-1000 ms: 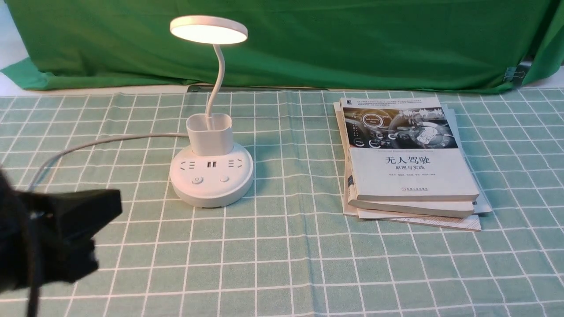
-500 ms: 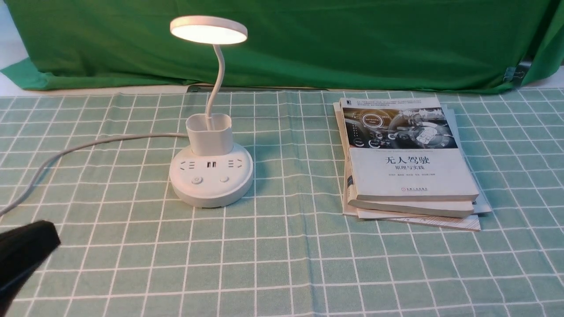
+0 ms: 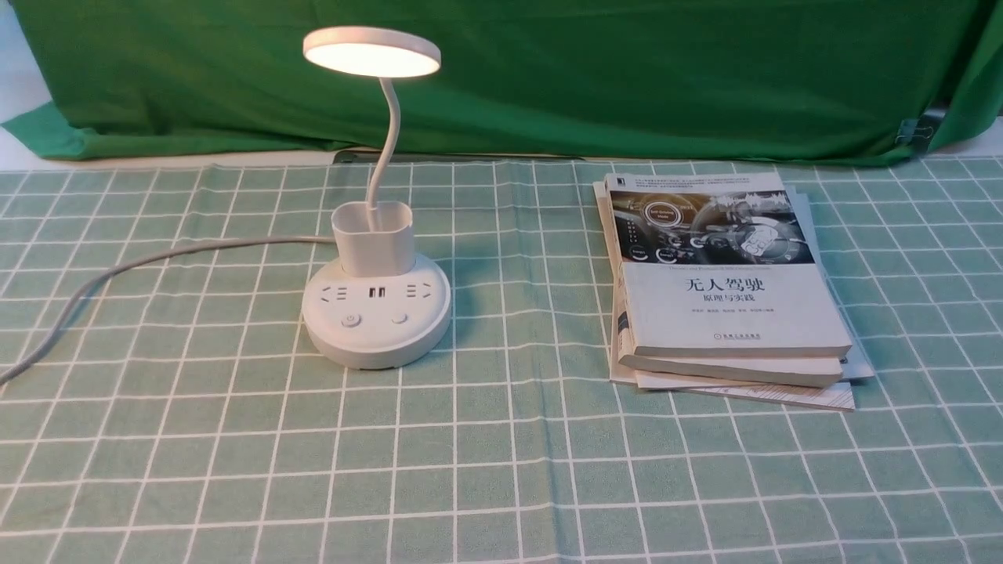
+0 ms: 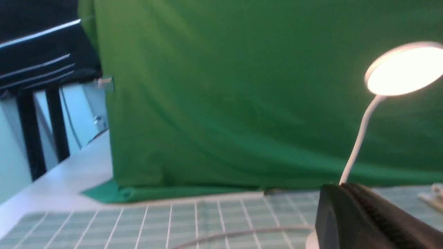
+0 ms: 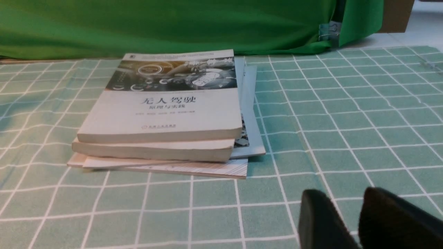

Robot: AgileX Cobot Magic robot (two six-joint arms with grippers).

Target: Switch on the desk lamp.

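Note:
The white desk lamp (image 3: 376, 325) stands left of centre on the checked cloth. Its round head (image 3: 371, 52) glows, and the same glow shows on the head (image 4: 405, 69) in the left wrist view. Two buttons (image 3: 349, 319) sit on the front of the base, below the sockets and the cup holder (image 3: 373, 239). Neither gripper appears in the front view. My left gripper (image 4: 341, 186) is shut with nothing in it, off to the lamp's left, and hides most of the base. My right gripper (image 5: 346, 199) is open and empty, low over the cloth near the books.
A stack of books (image 3: 729, 282) lies right of the lamp, also the stack of books (image 5: 166, 110) in the right wrist view. The lamp's cable (image 3: 157, 254) runs left across the cloth. A green backdrop (image 3: 627, 70) hangs behind the table.
My left gripper drew back toward the lower left and left the front view. The lamp stays lit and has not moved.

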